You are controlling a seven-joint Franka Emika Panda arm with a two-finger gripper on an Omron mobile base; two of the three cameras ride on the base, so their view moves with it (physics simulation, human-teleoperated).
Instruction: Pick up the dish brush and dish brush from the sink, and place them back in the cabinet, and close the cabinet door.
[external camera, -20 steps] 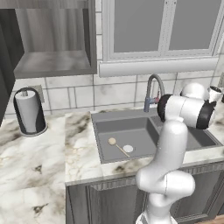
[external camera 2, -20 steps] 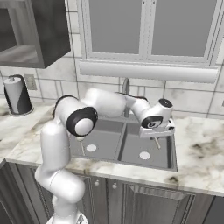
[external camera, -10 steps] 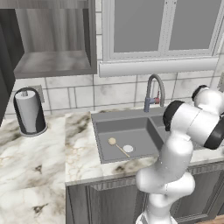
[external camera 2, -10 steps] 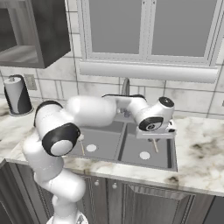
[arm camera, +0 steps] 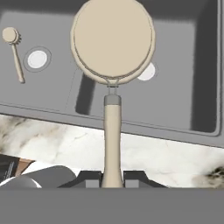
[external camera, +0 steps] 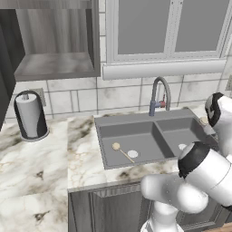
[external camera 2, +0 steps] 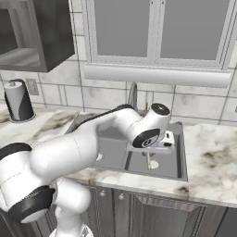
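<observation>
My gripper [arm camera: 112, 180] is shut on the thin handle of a tan dish brush [arm camera: 113, 41], whose round head hangs over the right basin of the dark grey sink [arm camera: 183, 109]. From the right base view the gripper [external camera 2: 155, 147] hovers above that basin with the brush handle [external camera 2: 149, 159] pointing down. A second dish brush [external camera: 121, 152] lies in the left basin beside the white drain [external camera: 132, 154], also seen as the small brush [arm camera: 13, 48] from the hand. The cabinet [external camera: 54, 65] stands open at the upper left, its shelf bare, and the cabinet door [external camera: 4, 54] is swung out at the left edge.
A curved faucet [external camera: 158, 95] rises behind the sink's divider. A paper towel roll in a dark holder [external camera: 29, 115] stands on the marble counter [external camera: 41, 167] under the cabinet. A window [external camera: 167, 27] with a sill spans the wall above the sink.
The arm's elbow has swung down and toward the front of the sink. The gripper has stayed over the right basin, still shut on the brush.
</observation>
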